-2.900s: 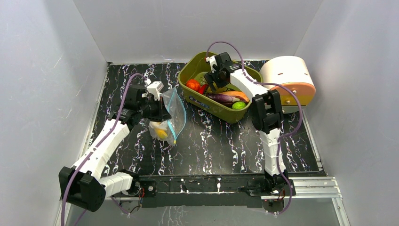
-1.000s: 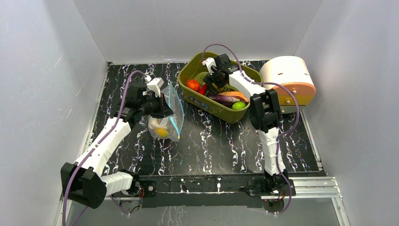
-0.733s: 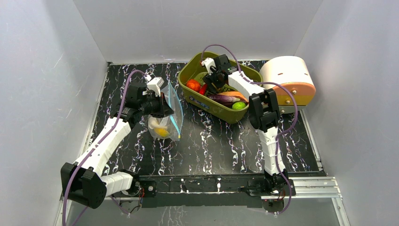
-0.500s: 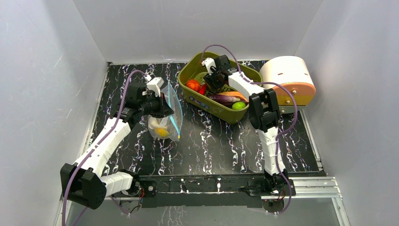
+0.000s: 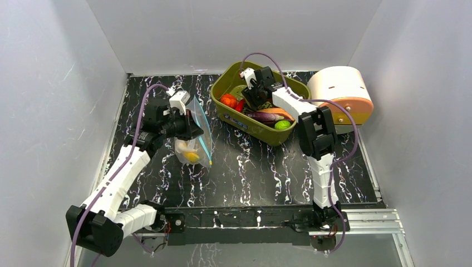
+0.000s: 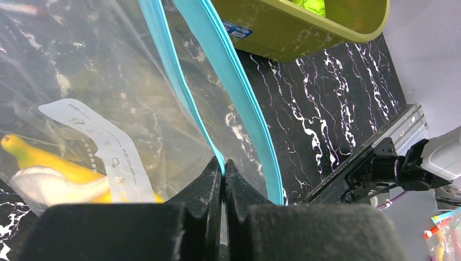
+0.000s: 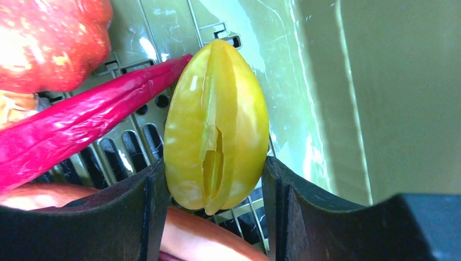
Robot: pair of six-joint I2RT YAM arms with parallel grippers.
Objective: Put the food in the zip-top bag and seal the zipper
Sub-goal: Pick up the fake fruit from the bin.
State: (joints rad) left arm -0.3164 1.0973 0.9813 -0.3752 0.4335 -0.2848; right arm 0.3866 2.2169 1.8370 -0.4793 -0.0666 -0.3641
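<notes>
The clear zip-top bag (image 5: 196, 135) hangs from my left gripper (image 5: 187, 123), which is shut on one side of its teal zipper (image 6: 231, 76); the mouth gapes. A yellow banana (image 6: 49, 163) lies in the bag's bottom (image 5: 191, 156). My right gripper (image 5: 251, 100) is down in the olive-green tub (image 5: 261, 133), and its jaws press both sides of a yellow-green ribbed fruit (image 7: 217, 125). Around it lie a red chili (image 7: 81, 125), a red-orange tomato (image 7: 49, 38) and an orange carrot (image 7: 206, 239). A purple eggplant (image 5: 264, 116) and a green fruit (image 5: 283, 125) rest nearer the tub's front.
A white drum with an orange rim (image 5: 340, 93) lies on its side right of the tub. White walls close in the black marbled table (image 5: 250, 172) on three sides. The tub's wall (image 7: 407, 81) stands close beside my right fingers.
The right jaws have narrowed onto the yellow-green fruit in the tub. The left arm has risen slightly with the bag still pinched.
</notes>
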